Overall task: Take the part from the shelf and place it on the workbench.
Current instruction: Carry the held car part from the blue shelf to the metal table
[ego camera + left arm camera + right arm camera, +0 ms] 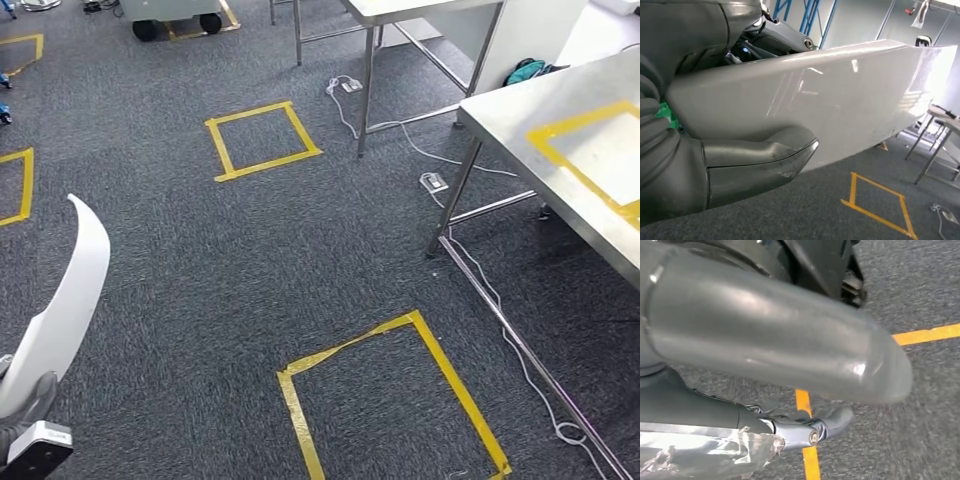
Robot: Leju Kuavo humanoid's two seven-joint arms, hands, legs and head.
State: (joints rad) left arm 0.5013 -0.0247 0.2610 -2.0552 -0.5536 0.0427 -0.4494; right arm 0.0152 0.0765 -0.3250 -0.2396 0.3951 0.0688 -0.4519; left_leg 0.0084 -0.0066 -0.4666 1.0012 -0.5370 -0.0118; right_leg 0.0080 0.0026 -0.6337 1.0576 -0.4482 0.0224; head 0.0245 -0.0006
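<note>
The part is a long, curved white panel at the lower left of the head view, rising from my left hand. In the left wrist view the panel spans the picture, and my left hand grips it with the thick grey thumb pressed along its lower edge. The steel workbench stands at the right, with a yellow tape square on its top. My right hand hangs over the carpet with nothing in it, thumb and a dark finger stretched out.
Grey carpet carries yellow tape squares, one close ahead and one farther off. White cables and a power strip lie by the workbench's legs. A second steel table stands behind it.
</note>
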